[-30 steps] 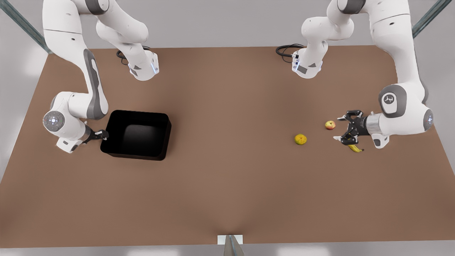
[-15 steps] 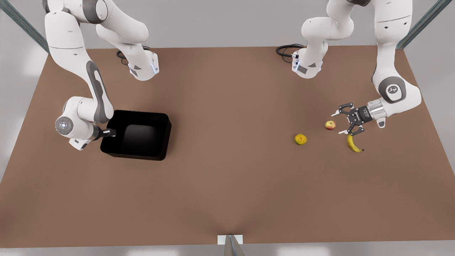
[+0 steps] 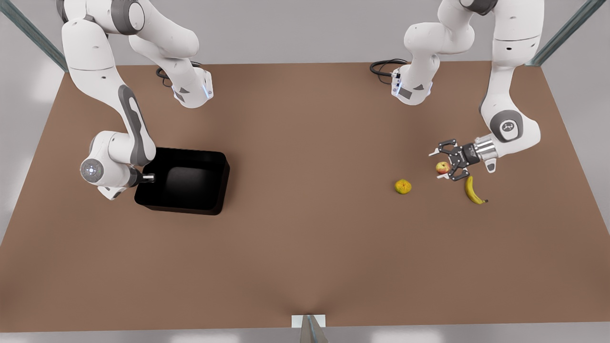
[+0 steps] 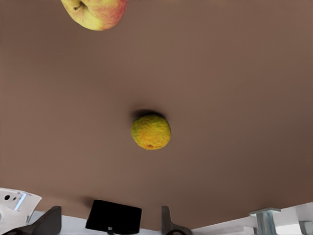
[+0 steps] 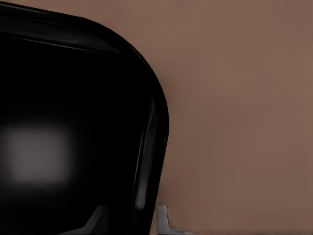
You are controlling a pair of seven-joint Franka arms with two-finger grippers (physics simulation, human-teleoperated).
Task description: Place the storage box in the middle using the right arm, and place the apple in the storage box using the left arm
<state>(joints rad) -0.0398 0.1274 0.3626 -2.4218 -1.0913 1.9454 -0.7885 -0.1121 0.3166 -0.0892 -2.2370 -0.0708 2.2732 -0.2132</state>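
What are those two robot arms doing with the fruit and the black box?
The left hand is open above the apple, on the front view's right. The banana and a round orange-green fruit lie nearby on the brown table. On the front view's left, the right hand sits at the rim of the storage box, one finger inside the wall and one outside. The box is not yet in the middle.
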